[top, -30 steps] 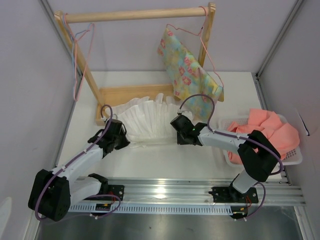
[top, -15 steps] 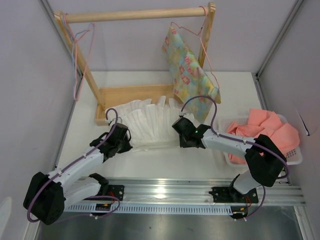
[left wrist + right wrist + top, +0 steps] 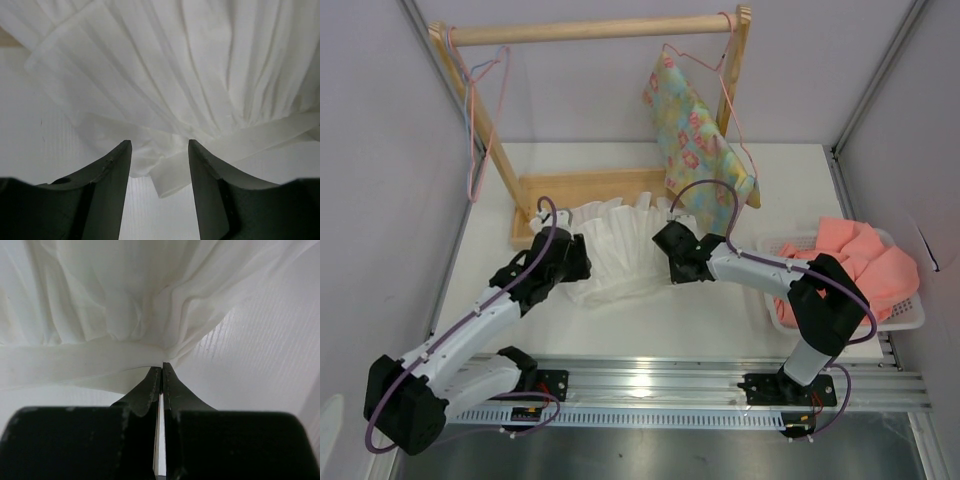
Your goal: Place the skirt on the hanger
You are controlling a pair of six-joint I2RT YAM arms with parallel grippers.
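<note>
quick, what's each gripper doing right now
Left gripper: open, above the skirt.
Right gripper: closed, pinching the skirt.

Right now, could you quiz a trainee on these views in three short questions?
1. True or false: the skirt lies on the table, not on the hanger.
2. The left gripper is: A open, with skirt fabric below its fingers; B shut on the hanger; C out of view.
3. Fill in: the right gripper is shut on the ___.

Key: 1 true; 2 A; 3 skirt.
</note>
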